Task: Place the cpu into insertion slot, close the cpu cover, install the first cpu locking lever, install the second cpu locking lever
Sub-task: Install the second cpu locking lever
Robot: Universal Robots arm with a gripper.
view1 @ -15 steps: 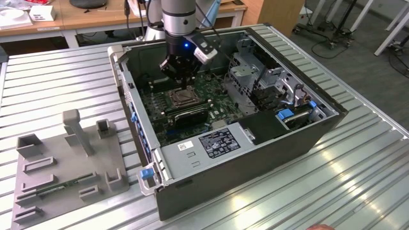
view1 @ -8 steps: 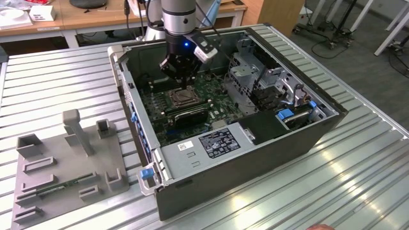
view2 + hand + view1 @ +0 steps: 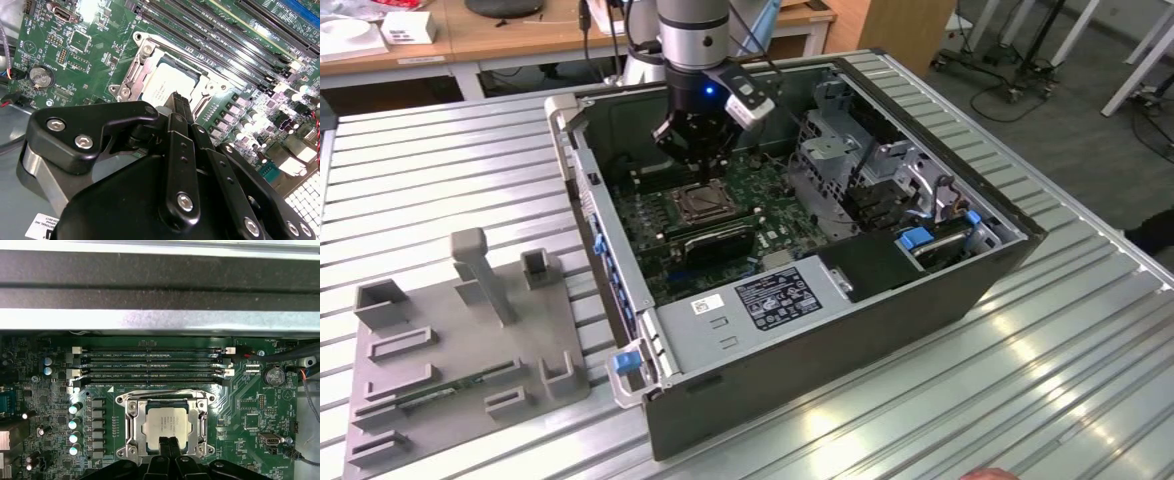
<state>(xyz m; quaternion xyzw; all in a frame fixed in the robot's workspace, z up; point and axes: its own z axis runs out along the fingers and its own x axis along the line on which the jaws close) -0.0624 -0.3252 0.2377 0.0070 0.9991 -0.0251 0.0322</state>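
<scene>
Black matte links and hex-head screws of the gripper [image 3: 179, 102] crowd the second wrist view. Its two slim, square-ended fingers [image 3: 163, 444] are pressed together with nothing between them, their tips resting at one edge of the cpu [image 3: 167, 422]; whether they quite touch it cannot be told. The cpu, a pale satin-silver square with faint print, lies flat in the insertion slot [image 3: 700, 203]. The cpu cover [image 3: 132, 422], a stamped, shiny metal frame, is folded down around it, so the chip shows through the central window.

Around the socket spreads the green motherboard [image 3: 240, 415], glossy and dense with small parts. A row of silver-topped cylindrical capacitors [image 3: 75, 422] runs along one side, four long dark memory slots [image 3: 150, 365] run beside the socket, and a round coin battery [image 3: 273, 375] sits farther off.

In the exterior view the board lies inside an open dark computer case [image 3: 854, 330] on a ribbed metal table [image 3: 454, 170]. A grey moulded fixture [image 3: 454, 350] sits on the exterior view's left.
</scene>
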